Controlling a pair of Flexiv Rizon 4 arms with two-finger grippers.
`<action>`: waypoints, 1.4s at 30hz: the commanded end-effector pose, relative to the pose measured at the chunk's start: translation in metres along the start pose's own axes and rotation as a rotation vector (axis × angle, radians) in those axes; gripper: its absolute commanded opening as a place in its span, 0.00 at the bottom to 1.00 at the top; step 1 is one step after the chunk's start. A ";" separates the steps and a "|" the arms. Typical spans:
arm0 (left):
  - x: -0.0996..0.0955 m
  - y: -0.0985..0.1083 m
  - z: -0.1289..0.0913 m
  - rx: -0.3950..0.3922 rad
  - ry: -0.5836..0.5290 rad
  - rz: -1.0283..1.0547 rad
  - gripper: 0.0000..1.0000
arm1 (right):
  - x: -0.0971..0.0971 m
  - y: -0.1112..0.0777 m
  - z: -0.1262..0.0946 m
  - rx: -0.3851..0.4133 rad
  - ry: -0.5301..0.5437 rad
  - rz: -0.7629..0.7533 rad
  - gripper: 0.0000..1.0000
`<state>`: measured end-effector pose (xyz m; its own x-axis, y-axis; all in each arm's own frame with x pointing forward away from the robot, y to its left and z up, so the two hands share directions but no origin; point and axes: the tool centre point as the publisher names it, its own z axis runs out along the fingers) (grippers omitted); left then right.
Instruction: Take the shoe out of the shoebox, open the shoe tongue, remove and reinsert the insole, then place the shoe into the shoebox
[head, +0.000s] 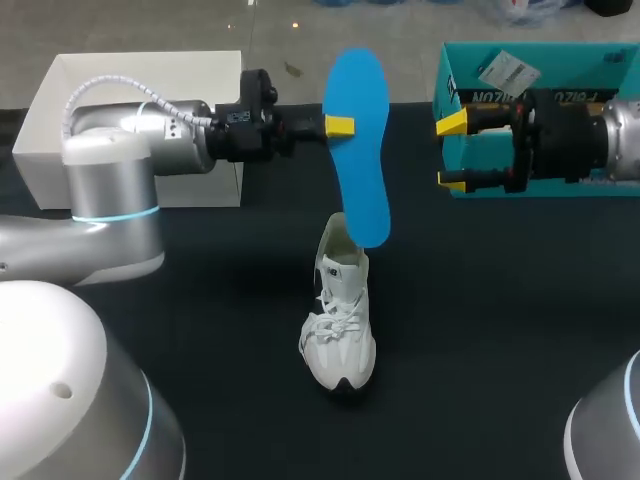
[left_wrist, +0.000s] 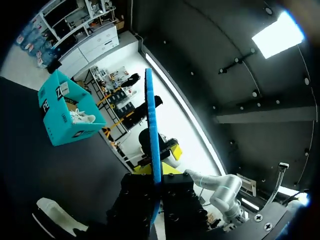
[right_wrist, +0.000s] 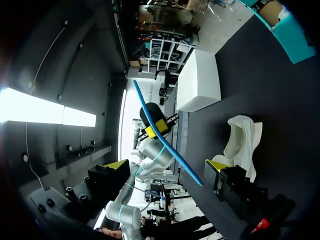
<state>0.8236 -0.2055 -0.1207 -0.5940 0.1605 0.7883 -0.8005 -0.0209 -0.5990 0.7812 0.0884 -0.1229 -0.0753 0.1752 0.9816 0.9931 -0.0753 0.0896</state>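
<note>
Open-topped teal cardboard shoebox (head: 460, 60) at the table's far right. Mid-table on black cloth, white laced shoe (head: 340, 320), toe nearest. Over its heel, thin, flat, smooth blue insole (head: 362, 150), tilted, pinched by left gripper (head: 340, 126). Right gripper (head: 452, 151) spread wide, empty.

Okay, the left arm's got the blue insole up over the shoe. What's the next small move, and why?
Probably draw the left gripper back so the insole moves clear of the shoe. The gripper is shut on the insole, which is held at a slant with its lower end well above the shoe's opening. The right gripper is open, off to the side, holding nothing.
</note>
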 end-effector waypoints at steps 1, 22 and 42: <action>0.001 -0.002 0.002 -0.035 -0.019 0.251 0.00 | 0.000 0.001 0.003 -0.001 -0.002 0.001 1.00; 0.008 -0.032 0.011 -0.293 0.036 1.671 0.00 | 0.000 0.001 0.003 -0.001 -0.002 0.001 1.00; 0.016 -0.066 0.015 -0.539 -0.056 2.697 0.00 | 0.000 0.001 0.003 -0.001 -0.002 0.001 1.00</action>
<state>0.8679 -0.2163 -0.0682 -0.8727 0.1401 -0.4677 0.4713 -0.0089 -0.8819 0.7821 0.0890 -0.1231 -0.0754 0.1756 0.9816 0.9932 -0.0740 0.0895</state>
